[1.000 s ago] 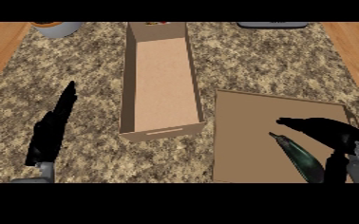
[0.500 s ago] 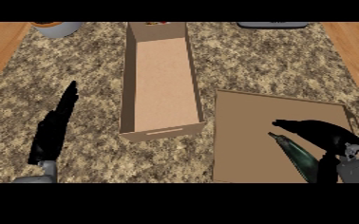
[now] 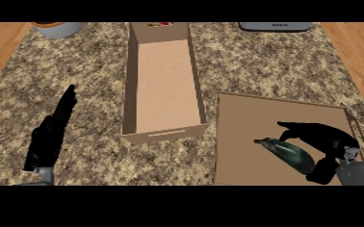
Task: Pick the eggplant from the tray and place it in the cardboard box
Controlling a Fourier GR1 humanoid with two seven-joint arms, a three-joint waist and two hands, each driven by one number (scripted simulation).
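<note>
A dark green eggplant (image 3: 288,154) lies on the brown tray (image 3: 245,139) at the lower right. My right hand (image 3: 323,142) curls over it from the right, fingers and thumb bent round its thick end. The long cardboard box (image 3: 163,84) stands open in the middle of the counter, left of the tray, with nothing inside. At the lower left my left hand (image 3: 50,134) rests with straight fingers pointing up, away from both.
A grey bowl (image 3: 57,28) sits at the top left corner and a grey flat appliance (image 3: 276,26) at the top right. Wooden floor shows past the counter's left and right edges.
My right hand has shifted slightly on the tray and closed further round the eggplant. The left hand and the box have not moved.
</note>
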